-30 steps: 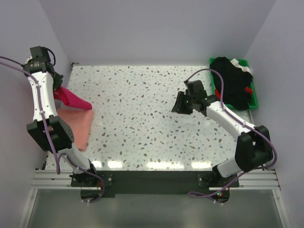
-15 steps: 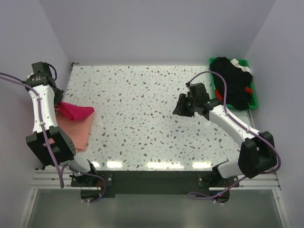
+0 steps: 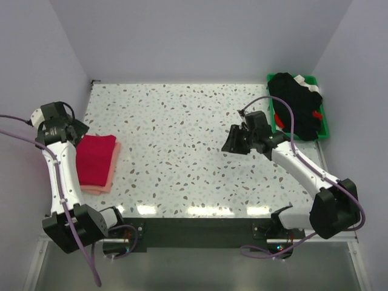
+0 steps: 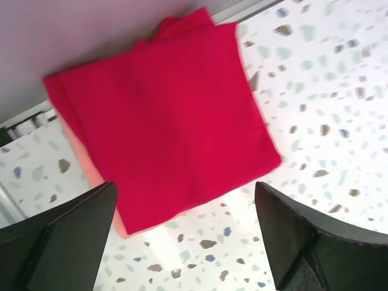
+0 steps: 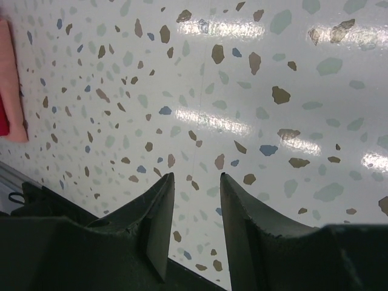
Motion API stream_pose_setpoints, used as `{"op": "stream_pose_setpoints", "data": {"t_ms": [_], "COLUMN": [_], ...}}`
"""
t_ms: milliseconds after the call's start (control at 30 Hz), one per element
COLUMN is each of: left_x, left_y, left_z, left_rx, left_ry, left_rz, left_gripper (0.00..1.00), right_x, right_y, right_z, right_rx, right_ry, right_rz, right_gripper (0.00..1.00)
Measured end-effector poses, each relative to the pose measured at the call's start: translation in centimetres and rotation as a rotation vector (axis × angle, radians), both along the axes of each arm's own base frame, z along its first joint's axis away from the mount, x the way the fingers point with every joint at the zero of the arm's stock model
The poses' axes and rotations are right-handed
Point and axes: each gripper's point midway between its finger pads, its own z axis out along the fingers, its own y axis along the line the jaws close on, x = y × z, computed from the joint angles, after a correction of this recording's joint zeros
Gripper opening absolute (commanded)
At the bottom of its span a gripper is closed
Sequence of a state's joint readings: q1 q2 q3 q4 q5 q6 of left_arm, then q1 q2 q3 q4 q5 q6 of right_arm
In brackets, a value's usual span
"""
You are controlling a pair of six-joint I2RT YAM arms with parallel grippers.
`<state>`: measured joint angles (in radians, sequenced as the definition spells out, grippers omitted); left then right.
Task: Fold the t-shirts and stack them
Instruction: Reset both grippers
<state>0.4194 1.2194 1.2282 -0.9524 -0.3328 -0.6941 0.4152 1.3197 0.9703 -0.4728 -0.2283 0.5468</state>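
Left tool hung wide, empty; red shirt beneath, folded atop pink shirt as stack. Right tool half-open, empty, over counter, likely waiting.

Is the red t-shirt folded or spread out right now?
Folded. The red t-shirt lies as a compact rectangle with layered edges, stacked on the pink t-shirt, whose border shows beneath it.

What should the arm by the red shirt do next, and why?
Probably lift the left gripper straight up and away. The red t-shirt lies folded on top of the pink t-shirt, and the jaws stand wide open above it, holding nothing, so that stack looks done.
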Motion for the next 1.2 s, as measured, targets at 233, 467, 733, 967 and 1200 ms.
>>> {"op": "stream_pose_setpoints", "data": {"t_ms": [233,467,733,967,1200], "left_x": [2.7,6.5,6.1,3.0,3.2], "left_y": [-3.1,-15.0,-31.6,-40.8,-42.2], "left_z": [2.3,0.7,-3.2,-8.3,-6.7], "left_rx": [-0.003,-0.073,-0.138,-0.16,-0.164], "left_ry": [-0.199,-0.254,-0.238,-0.126,-0.195], "left_rz": [-0.163,-0.543,-0.972,-1.25,-1.334], "left_gripper": [1.0,1.0,1.0,1.0,1.0], "right_x": [-0.5,-0.5,0.0,0.9,1.7], "right_y": [-0.1,-0.4,-1.6,-3.3,-4.2], "right_z": [0.1,0.8,1.9,2.6,2.9], "right_rx": [0.0,-0.002,-0.042,-0.105,-0.142], "right_ry": [-0.002,-0.026,-0.088,-0.148,-0.184], "right_rz": [0.002,-0.007,-0.054,-0.12,-0.166], "right_gripper": [0.41,0.42,0.43,0.5,0.49]}}
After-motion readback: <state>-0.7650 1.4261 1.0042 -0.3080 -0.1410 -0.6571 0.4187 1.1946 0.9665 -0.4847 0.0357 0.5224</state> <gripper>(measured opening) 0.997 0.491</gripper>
